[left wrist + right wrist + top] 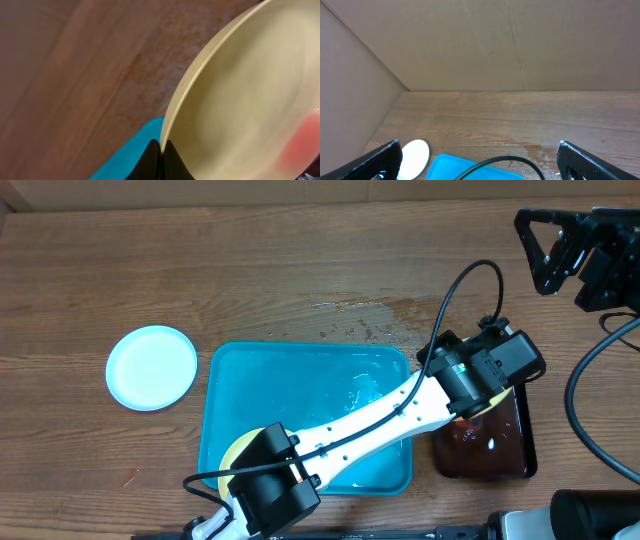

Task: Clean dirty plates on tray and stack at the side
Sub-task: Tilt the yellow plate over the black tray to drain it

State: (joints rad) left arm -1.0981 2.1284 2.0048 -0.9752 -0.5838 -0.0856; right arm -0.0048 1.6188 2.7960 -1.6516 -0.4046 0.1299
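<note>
The turquoise tray (300, 380) lies mid-table, its bottom wet. A pale yellow plate (240, 448) shows at its near left corner, mostly hidden under my left arm. In the left wrist view a second pale yellow plate (240, 90) is tilted, carries a red smear, and its rim is pinched by my left gripper (161, 150), which is shut on it above the tray's edge (130, 155). In the overhead view my left gripper (250, 472) is covered by its wrist. A pale blue-white plate (152, 367) rests on the table left of the tray. My right gripper (537, 250) hangs open and empty at the far right, well above the table.
A dark brown-red tray (490, 445) sits right of the turquoise one, partly under the left arm's wrist. Water spots (370, 320) mark the wood behind the tray. A black cable (470, 280) loops over it. Cardboard walls (495, 45) close the back.
</note>
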